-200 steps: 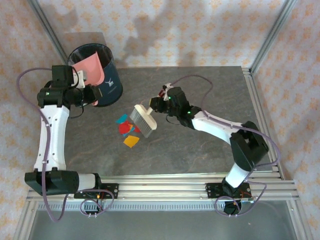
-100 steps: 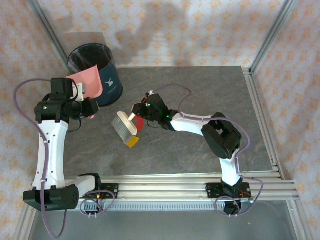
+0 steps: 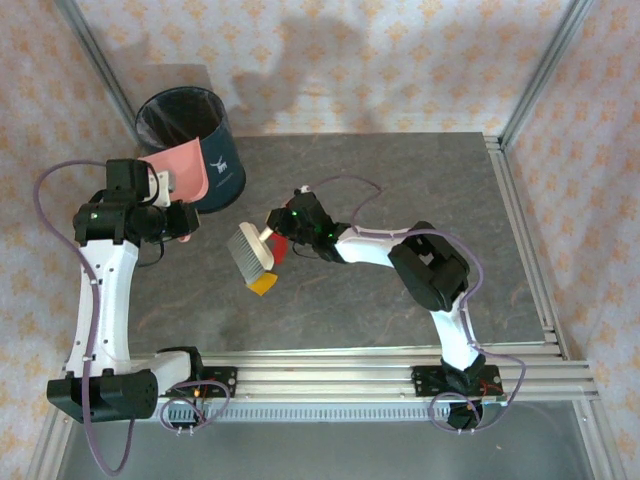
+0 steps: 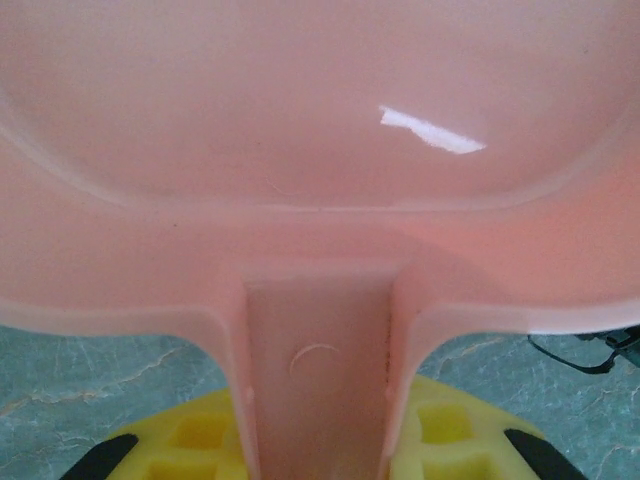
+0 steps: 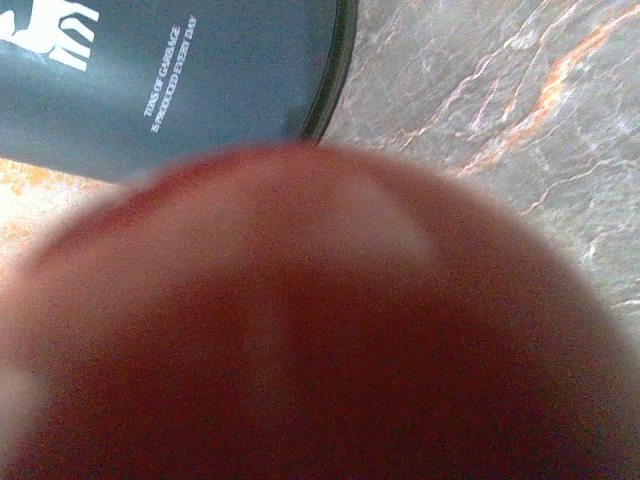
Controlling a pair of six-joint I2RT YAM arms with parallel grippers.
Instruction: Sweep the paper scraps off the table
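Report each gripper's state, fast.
Left gripper: closed on the handle of the pink dustpan.
Right gripper: closed on the handle of the brush.

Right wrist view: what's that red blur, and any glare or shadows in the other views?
Right wrist: a red mass too close to focus, part of the held brush; bin lettering behind is sharp. Left wrist: a white glare spot on the dustpan. Top external: soft shadows on the back wall.
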